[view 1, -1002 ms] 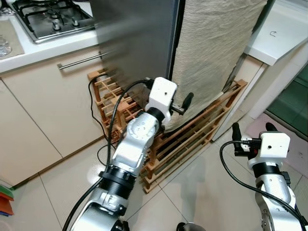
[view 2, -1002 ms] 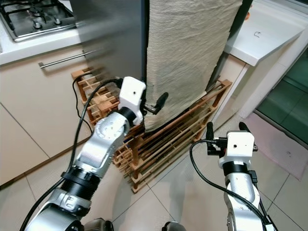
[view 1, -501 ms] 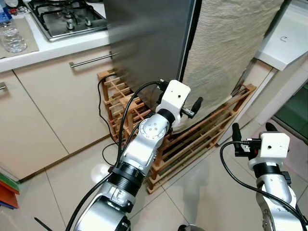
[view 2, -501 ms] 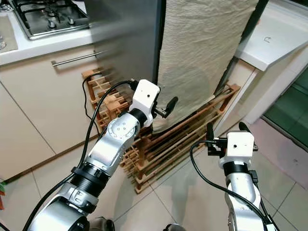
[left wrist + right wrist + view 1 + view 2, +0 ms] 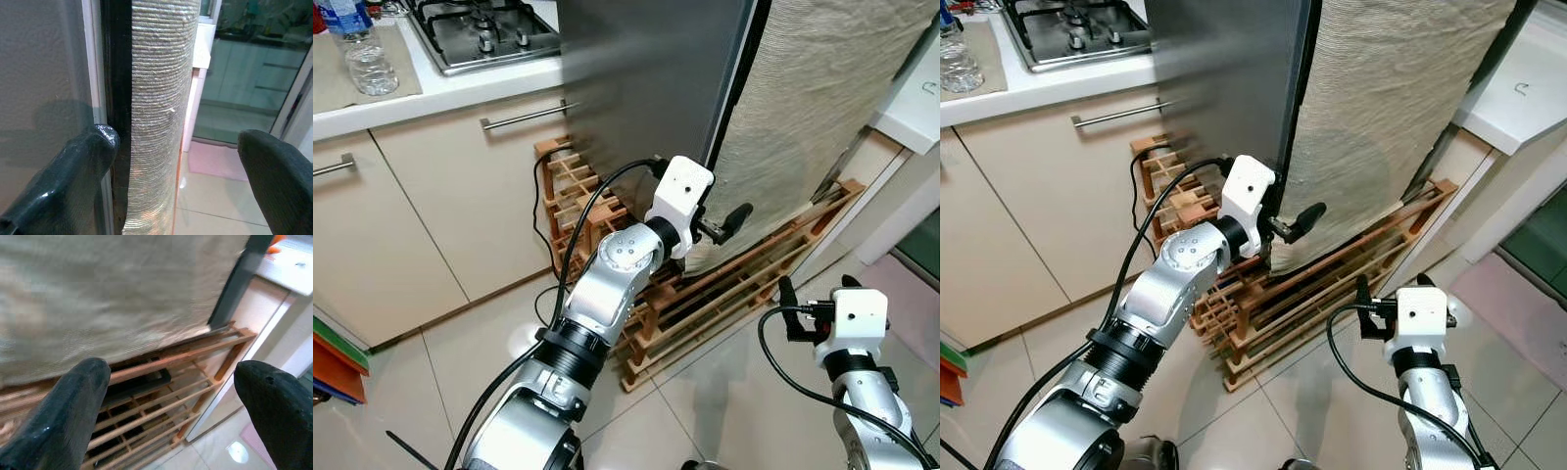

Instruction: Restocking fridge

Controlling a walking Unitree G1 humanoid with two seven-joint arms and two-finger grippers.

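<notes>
My left tool [image 5: 729,223] is released, its two fingers spread wide, and over the last second I've kept it almost still right at the dark seam between the fridge [image 5: 646,78] and the beige cloth [image 5: 813,108] draped on its front. The whole view has slid as the body turned, so the fridge now stands further to my right. I judge this puts me about ready to hook the door edge; nothing is restocked yet. My right tool [image 5: 813,294] hangs low over the floor tiles, also released and gripping nothing. The cloth hides whatever handle there is, and the wooden rack [image 5: 705,294] beneath the fridge looks clear of the door swing. A water bottle [image 5: 357,49] stands on the table by the hob [image 5: 484,29].
</notes>
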